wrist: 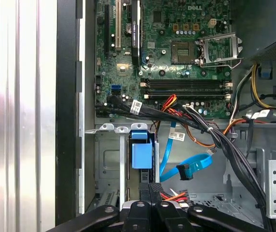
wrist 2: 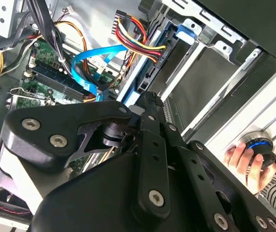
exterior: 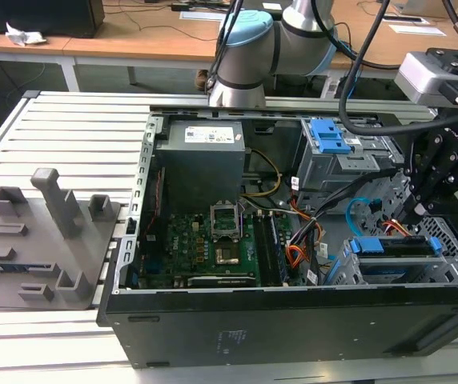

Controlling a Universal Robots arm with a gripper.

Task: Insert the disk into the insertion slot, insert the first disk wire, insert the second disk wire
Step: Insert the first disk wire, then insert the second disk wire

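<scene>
The disk (exterior: 389, 268) lies in the insertion slot (exterior: 457, 240), a perforated grey cage at the case's exterior-view right; its blue carrier (wrist: 142, 154) shows in both wrist views. A disk wire of red, yellow and black strands (wrist 2: 138, 36) ends in a black connector (wrist 2: 156, 60) at the disk's edge. My gripper (exterior: 415, 214) hangs right beside that connector with its fingers (wrist: 145, 189) drawn together on nothing. A blue flat disk wire (wrist: 191, 166) with a black plug hangs loose beside it, clear of the disk.
A taller grey cage with a blue latch (exterior: 329, 140) stands behind the slot. The motherboard (exterior: 213, 240) and power supply (exterior: 205, 156) fill the case's exterior-view left half. A grey fixture plate (exterior: 45, 240) lies on the slatted table. A person's hand (wrist 2: 241, 157) rests on a round knob.
</scene>
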